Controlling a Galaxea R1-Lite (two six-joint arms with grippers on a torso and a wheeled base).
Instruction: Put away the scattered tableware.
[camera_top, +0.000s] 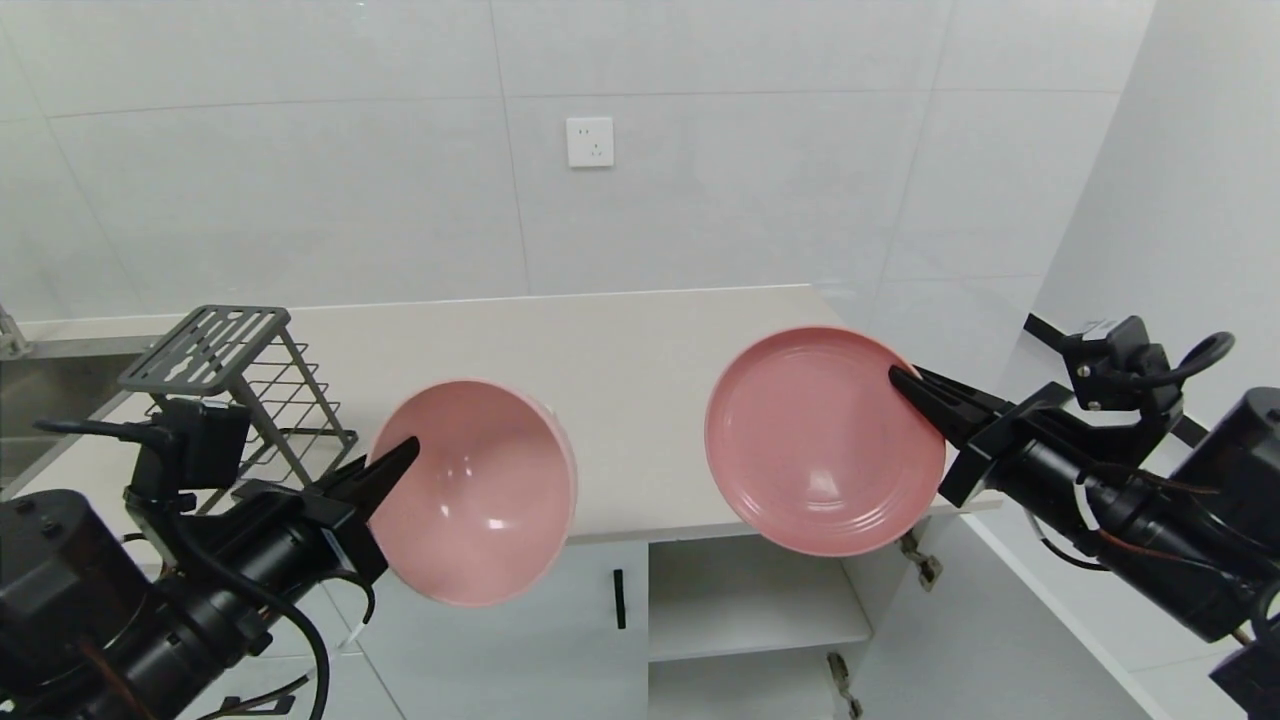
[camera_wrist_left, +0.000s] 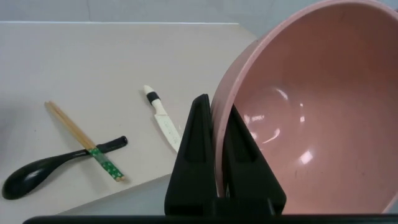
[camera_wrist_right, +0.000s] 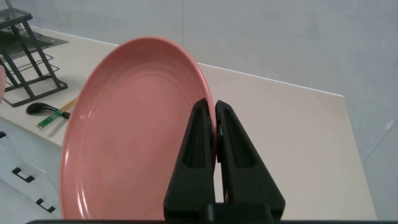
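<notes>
My left gripper (camera_top: 400, 455) is shut on the rim of a pink bowl (camera_top: 480, 495), held tilted in the air in front of the counter; its fingers (camera_wrist_left: 202, 134) clamp the rim of the bowl (camera_wrist_left: 311, 112). My right gripper (camera_top: 900, 380) is shut on the edge of a pink plate (camera_top: 815, 440), held up on its side above the counter's front right; the plate (camera_wrist_right: 130, 124) stands beside my fingers (camera_wrist_right: 202, 134). On the counter lie a black spoon (camera_wrist_left: 53, 165), wooden chopsticks (camera_wrist_left: 81, 138) across it, and a small white knife (camera_wrist_left: 163, 119).
A black wire rack (camera_top: 235, 385) stands on the counter's left part. The beige counter (camera_top: 620, 380) ends against a white tiled wall. Below it an open cabinet shelf (camera_top: 750, 600) shows beside a shut door with a black handle (camera_top: 619, 598).
</notes>
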